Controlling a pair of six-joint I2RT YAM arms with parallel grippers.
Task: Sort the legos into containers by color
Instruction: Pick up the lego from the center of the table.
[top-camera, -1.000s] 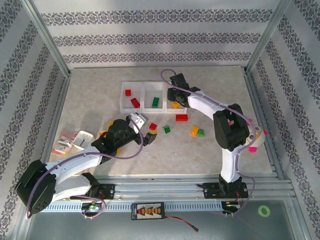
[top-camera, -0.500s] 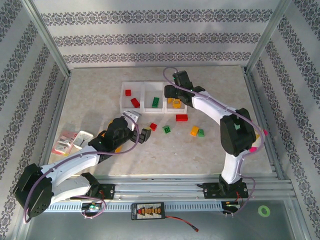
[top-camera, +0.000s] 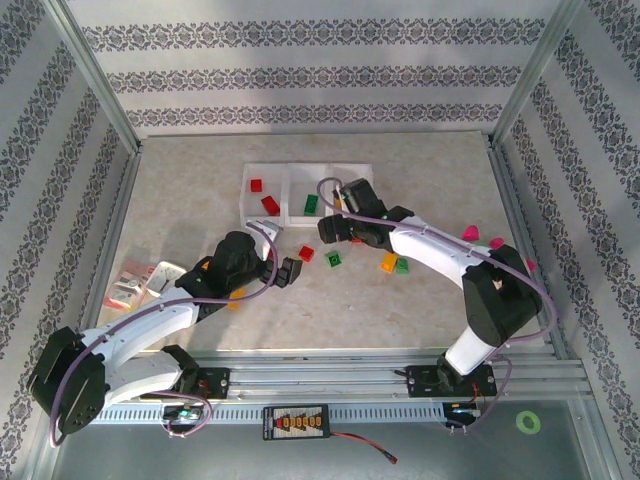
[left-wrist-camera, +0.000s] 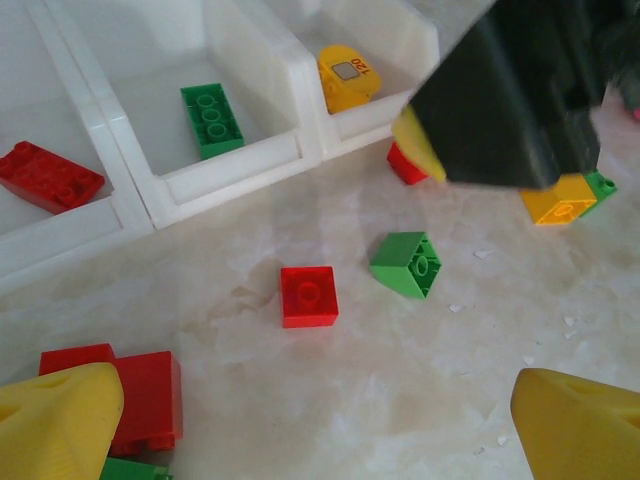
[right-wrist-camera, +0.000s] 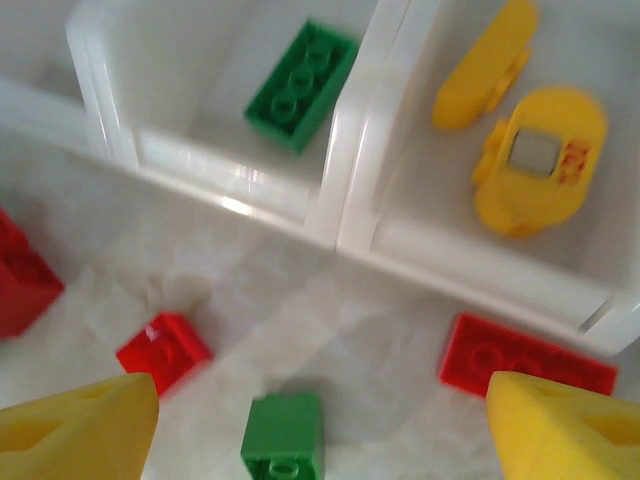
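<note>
left arm stretched low across the table, left gripper spread wide and empty over loose legos; right arm bent inward, right gripper open, holding nothing, just in front of the containers with red, green, yellow pieces inside

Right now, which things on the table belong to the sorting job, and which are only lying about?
Part of the job: containers; loose red lego; loose green lego; orange lego; green lego already binned.
Lying about: red-and-white packet; pink object, mostly hidden.
</note>
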